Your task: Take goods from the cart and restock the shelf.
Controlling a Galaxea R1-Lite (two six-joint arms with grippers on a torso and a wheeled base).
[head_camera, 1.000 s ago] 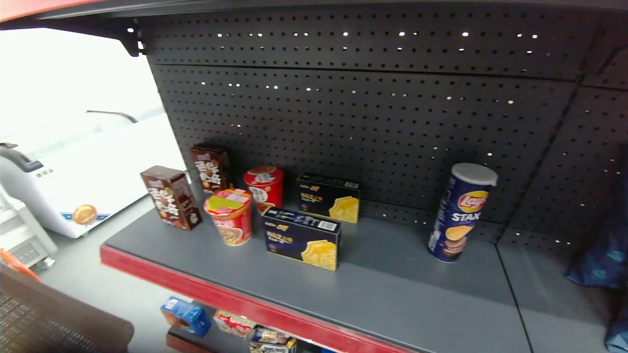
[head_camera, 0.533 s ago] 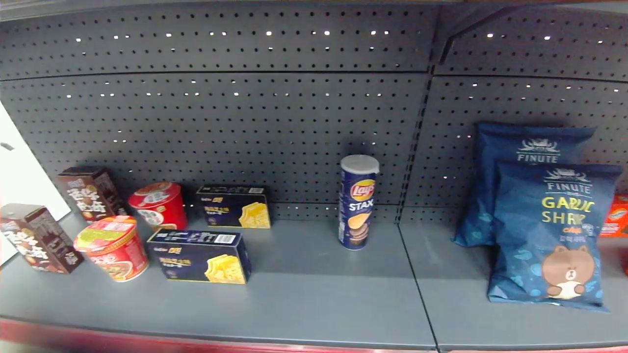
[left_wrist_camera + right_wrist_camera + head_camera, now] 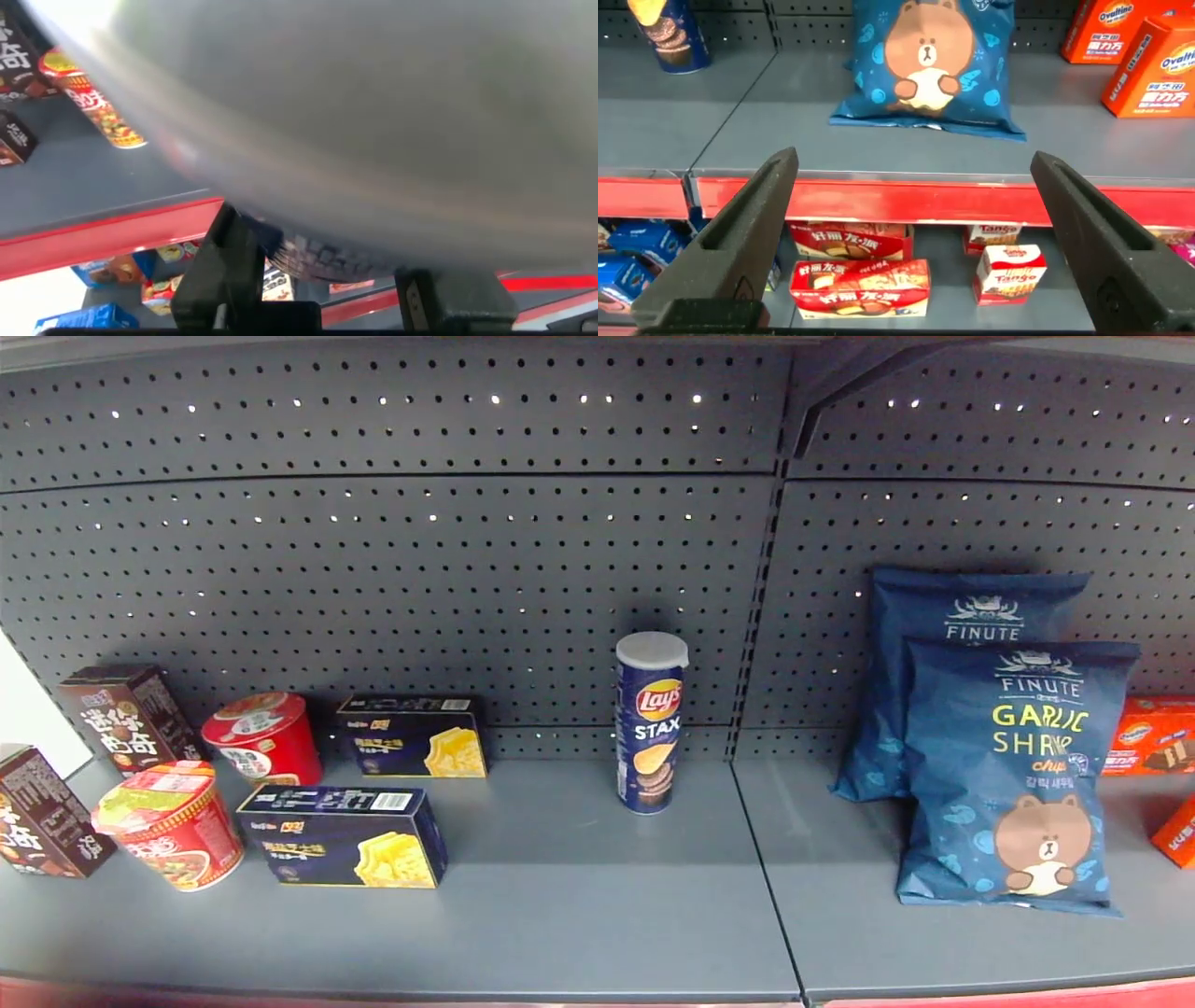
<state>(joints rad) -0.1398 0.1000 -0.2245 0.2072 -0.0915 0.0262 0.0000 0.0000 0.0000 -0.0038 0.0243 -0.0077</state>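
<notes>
Grey shelf deck (image 3: pixel 579 915), pegboard behind. Goods faced outward in twos, presumably for shoppers. Lone upright chip can (image 3: pixel 651 723), bare slot in front, probably awaiting stock. Right gripper (image 3: pixel 912 161) wide, empty, facing shelf edge. Left gripper (image 3: pixel 327 285) behind grey blur, grip unreadable.

Bright and even from above and in front, soft short shadows thrown back from the chip can (image 3: pixel 651 723) onto the pegboard (image 3: pixel 420 569), pinpoints of light through its holes, dull sheen on the shelf (image 3: pixel 579 915), lines bowed toward left and right edges, grey smear close against the left wrist lens.
</notes>
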